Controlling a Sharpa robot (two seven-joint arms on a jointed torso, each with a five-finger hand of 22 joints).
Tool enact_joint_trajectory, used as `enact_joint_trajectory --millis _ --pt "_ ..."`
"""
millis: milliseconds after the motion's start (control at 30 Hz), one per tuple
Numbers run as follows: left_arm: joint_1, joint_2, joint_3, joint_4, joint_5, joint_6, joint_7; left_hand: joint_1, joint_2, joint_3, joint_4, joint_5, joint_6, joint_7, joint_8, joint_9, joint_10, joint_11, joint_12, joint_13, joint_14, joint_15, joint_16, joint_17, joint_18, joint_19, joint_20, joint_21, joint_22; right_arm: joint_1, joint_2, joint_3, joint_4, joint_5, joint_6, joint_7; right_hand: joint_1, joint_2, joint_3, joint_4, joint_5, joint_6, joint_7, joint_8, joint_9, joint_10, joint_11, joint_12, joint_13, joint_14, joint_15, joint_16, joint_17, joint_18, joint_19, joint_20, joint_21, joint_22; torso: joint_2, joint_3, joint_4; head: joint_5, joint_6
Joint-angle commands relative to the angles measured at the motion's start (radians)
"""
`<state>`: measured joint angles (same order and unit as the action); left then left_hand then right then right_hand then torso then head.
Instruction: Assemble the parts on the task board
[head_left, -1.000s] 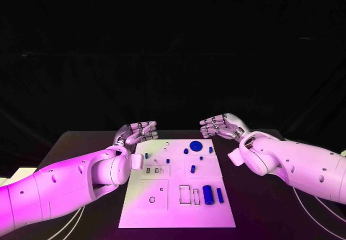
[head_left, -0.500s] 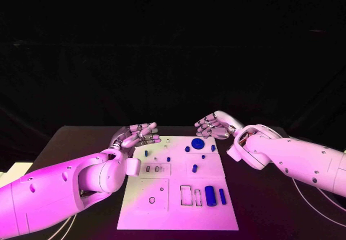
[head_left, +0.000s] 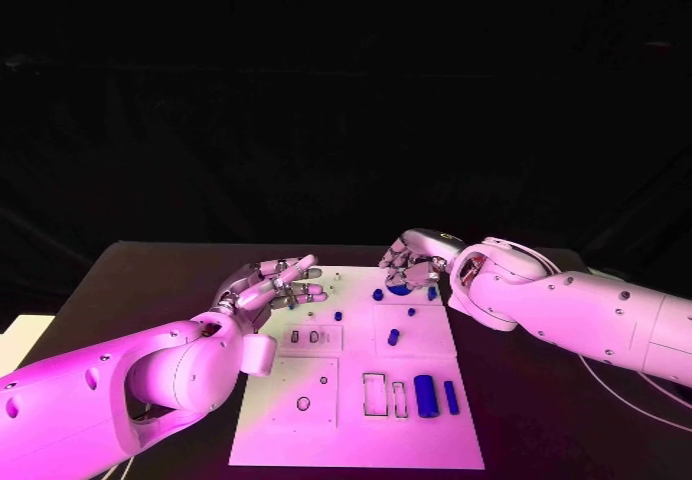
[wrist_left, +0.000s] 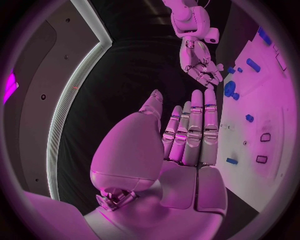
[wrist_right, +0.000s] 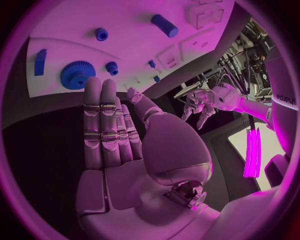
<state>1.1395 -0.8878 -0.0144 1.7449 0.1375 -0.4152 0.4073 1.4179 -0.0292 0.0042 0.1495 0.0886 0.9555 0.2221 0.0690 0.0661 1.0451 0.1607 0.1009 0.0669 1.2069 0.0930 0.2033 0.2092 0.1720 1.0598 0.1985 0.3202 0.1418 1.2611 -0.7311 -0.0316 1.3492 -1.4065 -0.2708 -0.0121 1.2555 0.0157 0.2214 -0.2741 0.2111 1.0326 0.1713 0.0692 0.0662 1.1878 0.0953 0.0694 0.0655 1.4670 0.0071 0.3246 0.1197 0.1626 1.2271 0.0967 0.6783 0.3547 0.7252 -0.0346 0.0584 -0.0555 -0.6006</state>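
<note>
- Task board (head_left: 361, 400): white plate with dark-outlined recesses.
- Gear (wrist_right: 77, 74): blue, toothed rim.
- Cylinder (head_left: 426, 395): dark blue.
- Table (head_left: 144, 285): black.
- Arms (head_left: 577, 310): white.

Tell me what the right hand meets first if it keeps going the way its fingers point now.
Probably the blue gear: the right hand is open, fingertips aimed at it near the task board edge. Height above it is unclear.
</note>
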Motion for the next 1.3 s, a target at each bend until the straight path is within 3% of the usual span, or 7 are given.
enact_joint_trajectory --millis 33,100,233,567,800,1100,1300 --pt "0.003 -0.006 0.002 0.02 0.011 0.034 -0.008 -0.011 0.001 -0.006 0.0 0.006 -0.007 0.0 -0.004 -0.001 -0.006 0.001 -0.003 -0.001 0.003 0.003 0.004 0.002 0.009 0.007 0.0 0.003 0.002 0.006 0.005 0.001 0.007 -0.165 0.087 -0.081 -0.019 0.0 0.012 0.003 -0.007 0.008 -0.012 -0.003 0.0 -0.008 -0.002 -0.004 -0.001 0.033 -0.013 0.215 0.101 0.018 -0.011 -0.009 0.053 0.035 0.021 -0.0036 0.0121 -0.008 0.003" --pt "0.005 -0.01 0.003 0.028 0.011 0.034 -0.008 -0.011 0.001 -0.006 0.0 0.006 -0.007 0.0 -0.004 -0.001 -0.006 0.001 -0.003 -0.001 0.003 0.003 0.004 0.002 0.009 0.007 0.0 0.003 0.002 0.009 0.008 0.002 0.01 -0.18 0.093 -0.085 -0.025 -0.004 0.018 0.005 -0.009 0.008 -0.006 -0.004 0.0 -0.011 -0.003 -0.004 -0.001 0.036 -0.015 0.299 0.157 0.016 -0.028 -0.006 0.086 0.058 0.026 -0.0042 0.0133 -0.01 0.005" --pt "0.008 -0.015 0.004 0.041 0.012 0.033 -0.009 -0.011 0.002 -0.006 0.0 0.006 -0.007 0.0 -0.004 -0.001 -0.007 0.001 -0.003 -0.001 0.003 0.003 0.005 0.002 0.009 0.007 0.0 0.003 0.002 0.013 0.014 0.003 0.011 -0.203 0.104 -0.09 -0.029 -0.008 0.03 0.006 -0.011 0.009 -0.008 -0.004 0.0 -0.017 -0.002 -0.005 -0.001 0.014 -0.012 0.357 0.213 0.018 -0.052 -0.004 0.131 0.09 0.036 -0.0038 0.0142 -0.011 0.006" --pt "0.012 -0.021 0.005 0.053 0.012 0.033 -0.009 -0.012 0.002 -0.007 0.0 0.006 -0.009 0.001 -0.004 -0.001 -0.01 0.001 -0.003 -0.001 0.004 0.003 0.006 0.005 0.009 0.007 0.0 0.004 0.002 0.015 0.025 0.003 0.008 -0.233 0.125 -0.092 -0.03 -0.009 0.041 0.009 -0.013 0.009 -0.013 -0.003 0.0 -0.027 -0.005 -0.005 -0.002 -0.008 -0.01 0.385 0.248 0.02 -0.075 -0.002 0.161 0.11 0.048 -0.0014 0.0151 -0.011 0.01" --pt "0.013 -0.023 0.005 0.056 0.012 0.036 -0.011 -0.016 0.003 -0.01 0.0 0.006 -0.014 0.004 -0.004 -0.001 -0.017 0.004 -0.003 -0.001 0.005 0.004 0.01 0.011 0.008 0.009 0.0 0.007 0.004 0.015 0.038 0.003 -0.007 -0.243 0.141 -0.091 -0.03 -0.007 0.051 0.012 -0.015 0.013 -0.015 -0.003 0.0 -0.025 -0.006 -0.003 -0.001 -0.01 -0.011 0.42 0.284 0.021 -0.086 -0.001 0.189 0.128 0.057 -0.0021 0.0147 -0.007 0.019" --pt "0.015 -0.028 0.006 0.059 0.012 0.038 -0.012 -0.018 0.003 -0.012 0.0 0.006 -0.019 0.005 -0.005 -0.001 -0.022 0.005 -0.003 -0.001 0.005 0.004 0.012 0.015 0.008 0.009 0.001 0.009 0.004 0.014 0.046 0.003 -0.016 -0.249 0.153 -0.094 -0.026 0.0 0.068 0.013 -0.022 0.019 -0.014 -0.002 0.001 -0.024 -0.006 -0.003 -0.002 -0.019 -0.01 0.44 0.307 0.021 -0.097 -0.001 0.208 0.141 0.064 -0.0047 0.0159 -0.012 0.015" --pt "0.019 -0.036 0.006 0.062 0.012 0.039 -0.015 -0.019 0.002 -0.013 0.0 0.006 -0.021 0.005 -0.005 -0.001 -0.025 0.005 -0.003 -0.001 0.004 0.005 0.013 0.016 0.008 0.009 0.001 0.009 0.005 0.014 0.052 0.003 -0.021 -0.249 0.163 -0.093 -0.025 0.011 0.089 0.022 -0.061 0.032 -0.017 0.001 0.002 -0.012 -0.009 -0.001 -0.001 -0.018 -0.011 0.489 0.369 0.021 -0.107 0.0 0.233 0.158 0.07 -0.005 0.0148 -0.012 0.011"
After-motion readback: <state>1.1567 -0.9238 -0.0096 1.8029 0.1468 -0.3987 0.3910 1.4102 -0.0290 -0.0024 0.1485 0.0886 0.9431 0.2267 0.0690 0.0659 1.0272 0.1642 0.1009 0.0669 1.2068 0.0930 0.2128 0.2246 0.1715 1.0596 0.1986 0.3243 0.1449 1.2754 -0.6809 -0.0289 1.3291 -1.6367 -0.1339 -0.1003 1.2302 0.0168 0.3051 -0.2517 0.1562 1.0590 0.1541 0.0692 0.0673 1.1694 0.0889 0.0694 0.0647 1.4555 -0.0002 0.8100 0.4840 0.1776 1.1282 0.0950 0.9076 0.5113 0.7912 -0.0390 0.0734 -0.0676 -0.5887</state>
